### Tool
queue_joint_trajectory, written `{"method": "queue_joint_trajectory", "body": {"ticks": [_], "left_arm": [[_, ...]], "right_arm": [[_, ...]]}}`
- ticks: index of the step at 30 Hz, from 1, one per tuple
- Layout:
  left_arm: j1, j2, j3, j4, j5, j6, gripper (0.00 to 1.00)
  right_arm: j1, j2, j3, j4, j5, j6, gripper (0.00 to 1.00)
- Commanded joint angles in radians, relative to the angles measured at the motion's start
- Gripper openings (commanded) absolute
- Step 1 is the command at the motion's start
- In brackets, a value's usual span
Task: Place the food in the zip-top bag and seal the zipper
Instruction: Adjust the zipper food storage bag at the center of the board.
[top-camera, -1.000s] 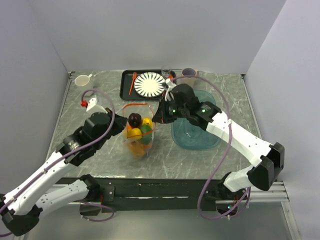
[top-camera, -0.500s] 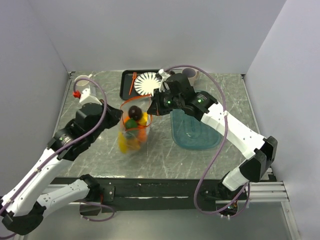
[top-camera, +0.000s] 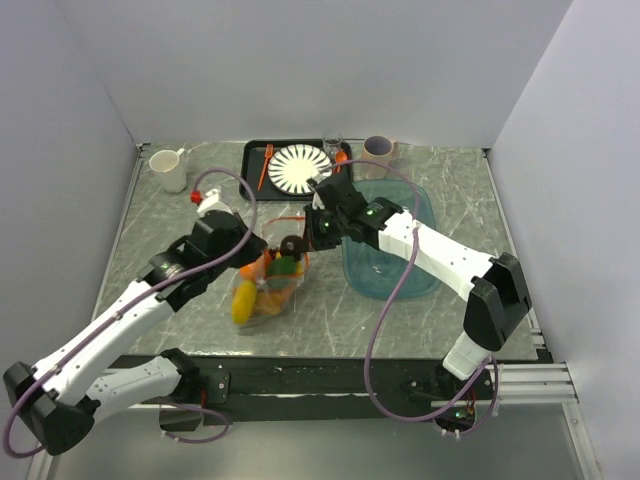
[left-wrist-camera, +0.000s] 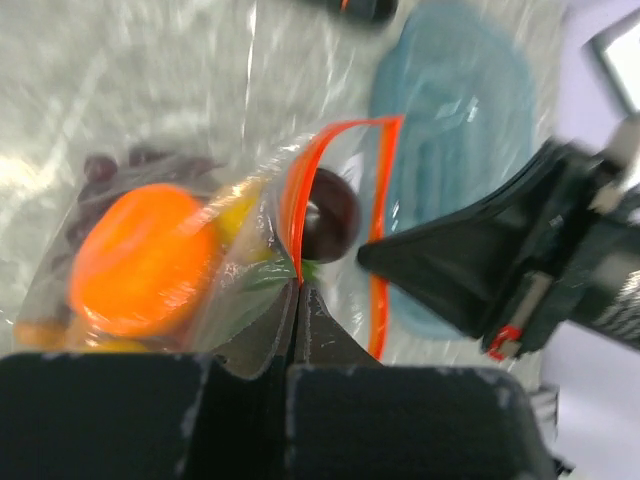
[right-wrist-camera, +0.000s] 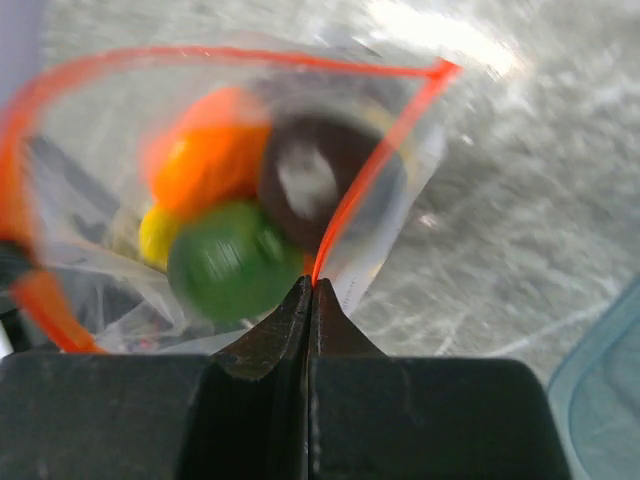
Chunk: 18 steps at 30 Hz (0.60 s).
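zip-top bag (top-camera: 262, 300) mid-table, 9 o'clock of teal tub (top-camera: 390, 275), food (left-wrist-camera: 140, 260) inside | L gripper (left-wrist-camera: 298, 290) + R gripper (right-wrist-camera: 310, 285) each pinched tight on zipper (right-wrist-camera: 375, 160) | bag prob. soft, slippery, bottom-heavy; hold by zipper strip

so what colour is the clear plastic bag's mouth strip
Zipper strip: orange-red, best in right wrist view.

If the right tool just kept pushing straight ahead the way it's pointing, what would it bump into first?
The right tool pinches the zip-top bag at its zipper; straight ahead it would likely press into the dark purple piece inside, though depth is unclear.
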<state>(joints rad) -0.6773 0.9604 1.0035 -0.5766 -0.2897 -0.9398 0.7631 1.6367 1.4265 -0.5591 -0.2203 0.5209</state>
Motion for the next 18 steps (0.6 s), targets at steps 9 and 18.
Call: {"method": "queue_joint_trajectory", "body": {"ticks": [9,18], "left_arm": [[-0.001,0.006,-0.082,0.287,0.317,0.001,0.27],[-0.001,-0.253,-0.193,0.17,0.15,-0.161,0.67]], "right_arm": [[-0.042,-0.133,-0.193,0.097,0.156,0.103,0.0],[-0.053,-0.158,-0.259,0.12,0.162,0.142,0.0]]}}
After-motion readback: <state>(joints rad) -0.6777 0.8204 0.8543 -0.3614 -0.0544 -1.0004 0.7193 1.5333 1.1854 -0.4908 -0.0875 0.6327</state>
